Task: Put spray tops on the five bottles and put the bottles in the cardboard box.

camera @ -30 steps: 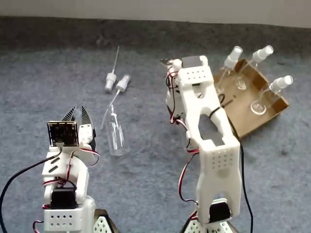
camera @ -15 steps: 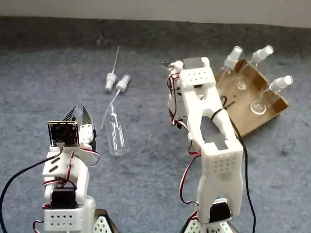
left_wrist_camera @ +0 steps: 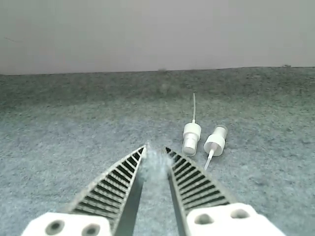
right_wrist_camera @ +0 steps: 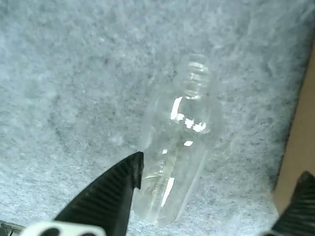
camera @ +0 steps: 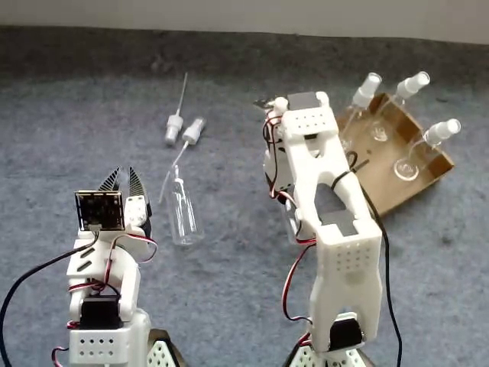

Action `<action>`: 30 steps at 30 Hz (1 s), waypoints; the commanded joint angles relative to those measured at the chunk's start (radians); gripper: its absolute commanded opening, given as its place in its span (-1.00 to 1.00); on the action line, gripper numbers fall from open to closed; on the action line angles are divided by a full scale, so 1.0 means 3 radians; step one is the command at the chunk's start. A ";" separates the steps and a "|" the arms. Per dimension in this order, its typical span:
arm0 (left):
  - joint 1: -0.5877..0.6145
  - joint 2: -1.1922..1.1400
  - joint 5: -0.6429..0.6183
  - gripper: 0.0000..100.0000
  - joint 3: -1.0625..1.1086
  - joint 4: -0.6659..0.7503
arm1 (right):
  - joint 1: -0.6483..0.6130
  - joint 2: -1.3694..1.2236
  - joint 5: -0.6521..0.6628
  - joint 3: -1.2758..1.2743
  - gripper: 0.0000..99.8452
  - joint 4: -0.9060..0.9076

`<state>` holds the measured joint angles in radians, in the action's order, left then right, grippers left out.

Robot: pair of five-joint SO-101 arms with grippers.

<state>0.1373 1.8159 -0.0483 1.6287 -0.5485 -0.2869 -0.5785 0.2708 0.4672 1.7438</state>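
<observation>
Grey carpet point(camera: 69, 115) all across. At the near left, the left gripper point(camera: 124, 177), pointing far, ribbed fingertips a little apart and holding nothing. Just to its right, a clear capless bottle point(camera: 184, 215) lying on its side, neck toward the far edge. Beyond that, one white spray top point(camera: 174, 128) with its thin tube aimed far. Close beside it, a second spray top point(camera: 195, 131) (contact hard to judge), its tube trailing near toward the bottle. Right of centre, the white right arm point(camera: 328, 199), stretched from near to far. At the far right, a cardboard box point(camera: 397, 187) set at an angle, with three capped bottles point(camera: 365, 93) point(camera: 411, 86) point(camera: 437, 136) standing inside.
</observation>
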 commanded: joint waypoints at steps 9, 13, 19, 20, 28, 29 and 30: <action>-0.0059 0.0033 0.0041 -0.99 -0.0023 0.0072 | 0.0003 0.1343 0.0010 -0.0023 -0.18 0.0079; -0.0059 0.0033 0.0041 -0.99 -0.0023 0.0072 | -0.0013 0.1910 0.0010 -0.0340 -0.18 0.0079; -0.0059 0.0033 0.0041 -0.99 -0.0023 0.0072 | -0.0171 0.2816 0.0010 -0.0949 -0.18 0.0069; -0.0059 0.0033 0.0041 -0.99 -0.0023 0.0072 | -0.0202 0.2964 0.0010 -0.1051 -0.18 0.0064; -0.0059 0.0033 0.0041 -0.99 -0.0023 0.0072 | -0.0381 0.3798 0.0015 -0.1793 -0.18 -0.0100; -0.0059 0.0033 0.0041 -0.99 -0.0023 0.0072 | -0.0381 0.3838 0.0015 -0.1895 -0.18 -0.0176; -0.0059 0.0033 0.0041 -0.99 -0.0023 0.0072 | -0.0381 0.3864 0.0015 -0.2007 -0.18 -0.0258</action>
<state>0.1373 1.8159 -0.0483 1.6287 -0.5485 -0.3913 0.5201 0.2708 -0.0882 1.7331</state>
